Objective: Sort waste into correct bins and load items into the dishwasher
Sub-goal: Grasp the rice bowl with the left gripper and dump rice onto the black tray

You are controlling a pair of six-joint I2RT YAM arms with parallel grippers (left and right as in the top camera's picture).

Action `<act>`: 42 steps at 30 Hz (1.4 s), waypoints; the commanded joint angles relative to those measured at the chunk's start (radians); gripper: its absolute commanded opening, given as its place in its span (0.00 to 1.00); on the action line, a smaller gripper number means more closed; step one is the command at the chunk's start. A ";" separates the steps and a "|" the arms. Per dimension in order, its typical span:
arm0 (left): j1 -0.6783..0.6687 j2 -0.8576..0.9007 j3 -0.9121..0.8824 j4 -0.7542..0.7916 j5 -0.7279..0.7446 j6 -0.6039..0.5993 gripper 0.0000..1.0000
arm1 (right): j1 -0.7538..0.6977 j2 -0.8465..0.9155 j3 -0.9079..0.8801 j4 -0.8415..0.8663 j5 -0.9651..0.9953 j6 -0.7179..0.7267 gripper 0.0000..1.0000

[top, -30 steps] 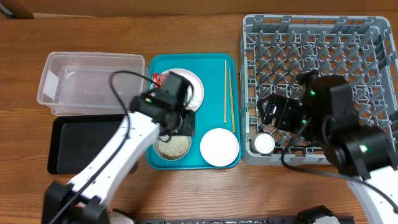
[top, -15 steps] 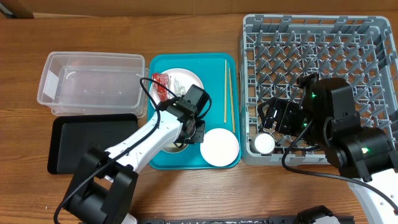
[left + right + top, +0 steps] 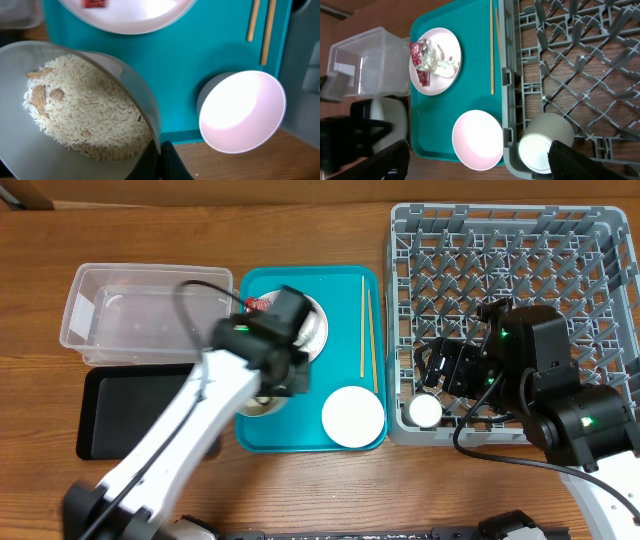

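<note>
Two arms in view. Left gripper is clamped on the rim of the grey-white bowl at the lower left of the teal tray; rice fills the bowl. Pale pink bowl sits just right of it. Plate higher up the tray holds red wrapper and tissue. Chopsticks lie along the tray's right side. Right gripper has fingers spread wide, over the dish rack, near the cup in its lower-left corner.
</note>
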 commanded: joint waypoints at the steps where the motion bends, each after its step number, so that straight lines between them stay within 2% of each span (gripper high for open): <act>1: 0.156 -0.058 0.018 -0.037 0.130 0.064 0.04 | -0.002 -0.002 0.020 0.006 -0.007 -0.006 0.89; 8: 0.575 -0.024 -0.024 -0.095 0.727 0.464 0.04 | -0.002 -0.002 0.020 0.006 -0.005 -0.006 0.89; 11: 0.727 0.023 -0.065 -0.148 0.889 0.621 0.04 | -0.002 -0.002 0.020 0.006 -0.005 -0.006 0.89; 16: 0.933 0.136 -0.123 -0.276 1.087 0.918 0.04 | -0.002 -0.002 0.020 0.007 -0.005 -0.006 0.89; 22: 1.091 0.312 -0.139 -0.407 1.168 1.154 0.04 | -0.002 -0.002 0.020 0.006 -0.005 -0.006 0.89; 25: 1.137 0.381 -0.140 -0.504 1.235 1.323 0.04 | -0.002 -0.002 0.020 0.006 -0.005 -0.006 0.89; 28: 1.149 0.396 -0.147 -0.504 1.233 1.303 0.04 | -0.002 -0.002 0.020 0.005 -0.005 -0.006 0.89; 32: 1.149 0.394 -0.148 -0.500 1.249 1.362 0.04 | -0.002 -0.002 0.020 0.001 -0.005 -0.006 0.89; 35: 1.152 0.393 -0.148 -0.504 1.249 1.347 0.04 | -0.002 -0.002 0.020 0.000 -0.005 -0.006 0.89; 37: 1.152 0.393 -0.148 -0.493 1.249 1.381 0.04 | -0.002 -0.002 0.020 -0.003 -0.005 -0.006 0.89; 40: 1.152 0.393 -0.148 -0.481 1.240 1.358 0.04 | -0.002 -0.002 0.020 -0.002 -0.005 -0.006 0.89; 42: 1.152 0.391 -0.147 -0.500 1.239 1.421 0.04 | -0.002 -0.002 0.020 -0.002 -0.005 -0.006 0.89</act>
